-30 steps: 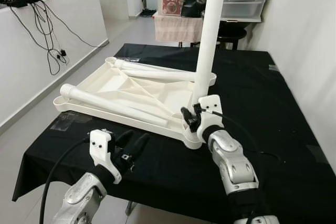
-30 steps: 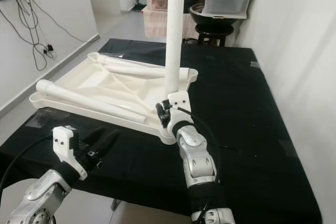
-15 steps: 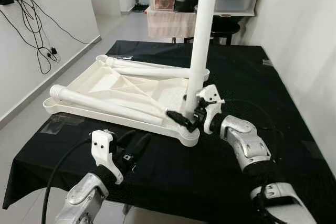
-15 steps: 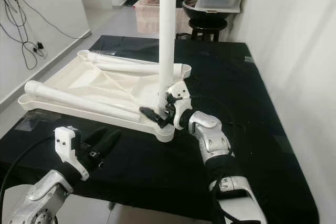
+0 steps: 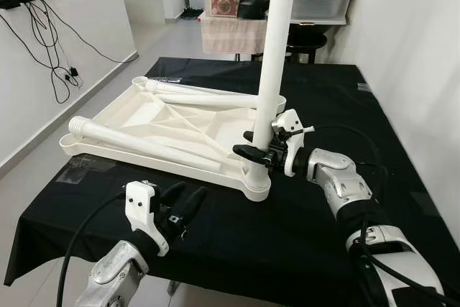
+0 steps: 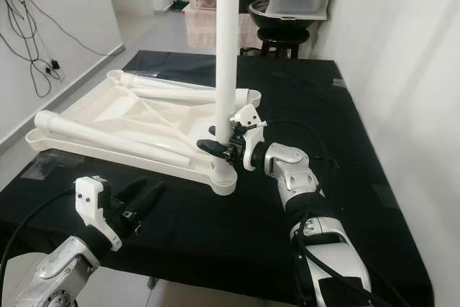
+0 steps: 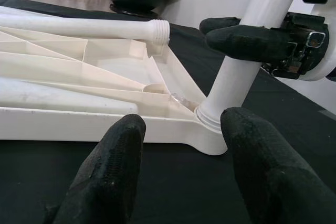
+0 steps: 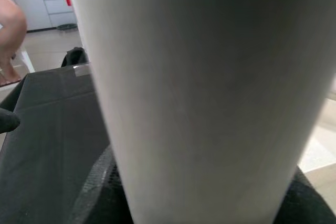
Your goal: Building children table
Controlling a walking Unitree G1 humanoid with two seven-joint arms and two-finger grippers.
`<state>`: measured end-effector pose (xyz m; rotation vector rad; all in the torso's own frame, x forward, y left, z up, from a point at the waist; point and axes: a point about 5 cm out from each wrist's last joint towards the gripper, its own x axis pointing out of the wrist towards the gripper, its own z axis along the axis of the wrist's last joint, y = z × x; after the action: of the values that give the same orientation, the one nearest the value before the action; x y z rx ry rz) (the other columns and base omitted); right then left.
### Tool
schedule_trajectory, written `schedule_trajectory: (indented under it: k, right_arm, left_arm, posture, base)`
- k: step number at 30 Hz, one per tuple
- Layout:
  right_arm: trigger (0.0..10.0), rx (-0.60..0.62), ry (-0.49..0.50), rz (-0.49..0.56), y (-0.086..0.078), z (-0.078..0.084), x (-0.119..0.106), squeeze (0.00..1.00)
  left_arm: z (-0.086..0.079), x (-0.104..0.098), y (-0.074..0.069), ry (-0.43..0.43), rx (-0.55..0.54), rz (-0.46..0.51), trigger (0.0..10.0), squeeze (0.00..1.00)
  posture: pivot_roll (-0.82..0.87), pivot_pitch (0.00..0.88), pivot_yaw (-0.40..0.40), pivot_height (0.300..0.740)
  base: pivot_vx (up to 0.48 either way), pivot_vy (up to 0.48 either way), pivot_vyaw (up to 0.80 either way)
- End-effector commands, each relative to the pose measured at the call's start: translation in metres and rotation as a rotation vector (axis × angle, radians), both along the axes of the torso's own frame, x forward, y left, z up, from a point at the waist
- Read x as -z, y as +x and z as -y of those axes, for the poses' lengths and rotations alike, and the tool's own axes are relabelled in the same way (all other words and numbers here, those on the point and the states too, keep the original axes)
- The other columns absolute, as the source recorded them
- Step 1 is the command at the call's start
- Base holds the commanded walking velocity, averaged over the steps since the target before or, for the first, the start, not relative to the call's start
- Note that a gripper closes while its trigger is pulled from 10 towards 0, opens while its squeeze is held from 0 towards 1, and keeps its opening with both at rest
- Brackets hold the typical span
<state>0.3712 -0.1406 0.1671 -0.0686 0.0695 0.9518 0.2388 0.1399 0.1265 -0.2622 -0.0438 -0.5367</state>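
Right hand point(image 5: 260, 153) reaching in sideways, fingers clamped round the base of the upright white leg point(image 5: 272, 62) standing in the near corner of the upturned tabletop point(image 5: 154, 124) on the black table point(image 5: 323, 98). Left hand point(image 5: 176, 210) hovering low, fingers parted, empty.

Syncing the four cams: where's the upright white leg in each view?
Left eye: upright leg, centre, standing in the tabletop's near corner socket.
Right eye: centre-left.
Left wrist: upper right, slanting.
Right wrist: close up, most of the frame.
Shared landmark: right gripper clamped low on it.
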Motion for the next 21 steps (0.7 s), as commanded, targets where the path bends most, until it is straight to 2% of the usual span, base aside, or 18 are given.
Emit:
schedule_trajectory:
  k: [1, 5, 6, 7, 8, 9, 10, 11, 12, 13, 14, 17, 20, 21]
  right_arm:
    - [0.0, -0.006, 0.028, -0.024, 0.000, 0.001, 0.005, 0.00]
    - [0.0, 0.028, 0.018, -0.010, -0.003, 0.006, 0.008, 0.00]
    - [0.0, 0.099, -0.006, -0.042, -0.006, 0.007, 0.017, 0.00]
    - [0.0, 0.099, -0.006, -0.042, -0.006, 0.007, 0.017, 0.00]
    - [0.0, 0.241, -0.059, -0.067, -0.010, 0.008, 0.028, 0.00]
    - [0.0, 0.551, -0.044, -0.087, -0.017, 0.010, 0.036, 0.00]
    - [0.0, 0.551, -0.044, -0.087, -0.017, 0.010, 0.036, 0.00]
    - [0.0, 0.788, -0.037, -0.109, -0.027, 0.017, 0.041, 0.00]
    - [0.0, 0.841, -0.024, -0.154, -0.048, 0.008, 0.049, 0.00]
    - [0.0, 0.841, -0.024, -0.154, -0.048, 0.008, 0.049, 0.00]
    - [0.0, 0.805, -0.047, -0.130, -0.060, -0.003, 0.049, 0.00]
    - [0.0, 0.771, -0.056, -0.120, -0.060, -0.006, 0.047, 0.00]
    - [0.0, 0.694, -0.093, -0.101, -0.046, -0.013, 0.048, 0.00]
    - [0.0, 0.694, -0.093, -0.101, -0.046, -0.013, 0.048, 0.00]
  left_arm:
    - [-0.001, -0.001, -0.001, 0.007, 0.002, -0.004, 10.0, 0.00]
    - [-0.001, -0.001, -0.001, 0.008, 0.002, -0.004, 10.0, 0.00]
    - [-0.001, -0.001, -0.001, 0.007, 0.000, -0.003, 10.0, 0.00]
    - [-0.001, -0.001, -0.001, 0.007, 0.000, -0.003, 10.0, 0.00]
    - [-0.002, -0.002, -0.001, 0.007, -0.002, -0.002, 10.0, 0.00]
    - [-0.004, -0.002, -0.001, 0.007, -0.005, 0.000, 10.0, 0.00]
    - [-0.004, -0.002, -0.001, 0.007, -0.005, 0.000, 10.0, 0.00]
    - [-0.005, -0.003, 0.000, 0.007, -0.006, 0.001, 10.0, 0.00]
    - [-0.006, -0.003, 0.000, 0.007, -0.007, 0.002, 10.0, 0.00]
    - [-0.006, -0.003, 0.000, 0.007, -0.007, 0.002, 10.0, 0.00]
    - [-0.007, -0.003, 0.001, 0.008, -0.007, 0.002, 10.0, 0.00]
    - [-0.007, -0.002, 0.002, 0.007, -0.003, -0.001, 10.0, 0.00]
    - [-0.006, -0.001, 0.005, 0.016, 0.012, -0.001, 10.0, 0.00]
    - [-0.006, -0.001, 0.005, 0.016, 0.012, -0.001, 10.0, 0.00]
  posture:
    - [0.04, 0.001, -0.004, 0.740]
    - [0.04, 0.001, -0.009, 0.740]
    - [0.03, 0.008, -0.014, 0.740]
    - [0.03, 0.008, -0.014, 0.740]
    - [0.03, 0.008, -0.014, 0.740]
    - [0.02, 0.018, -0.016, 0.740]
    - [0.02, 0.018, -0.016, 0.740]
    - [0.02, 0.018, -0.016, 0.740]
    - [0.01, 0.026, 0.001, 0.740]
    - [0.01, 0.026, 0.001, 0.740]
    - [-0.01, 0.014, 0.017, 0.740]
    - [-0.01, 0.003, 0.018, 0.740]
    - [0.01, 0.000, -0.001, 0.740]
    - [0.01, 0.000, -0.001, 0.740]
  base:
    - [0.000, 0.000, 0.00]
    - [0.000, 0.000, 0.00]
    - [0.000, 0.000, 0.00]
    - [0.000, 0.000, 0.00]
    - [0.000, 0.000, 0.00]
    - [0.000, 0.000, 0.00]
    - [0.000, 0.000, 0.00]
    - [0.000, 0.000, 0.00]
    - [0.000, 0.000, 0.00]
    - [0.000, 0.000, 0.00]
    - [0.000, 0.000, 0.00]
    - [0.000, 0.000, 0.00]
    - [0.000, 0.000, 0.00]
    - [0.000, 0.000, 0.00]
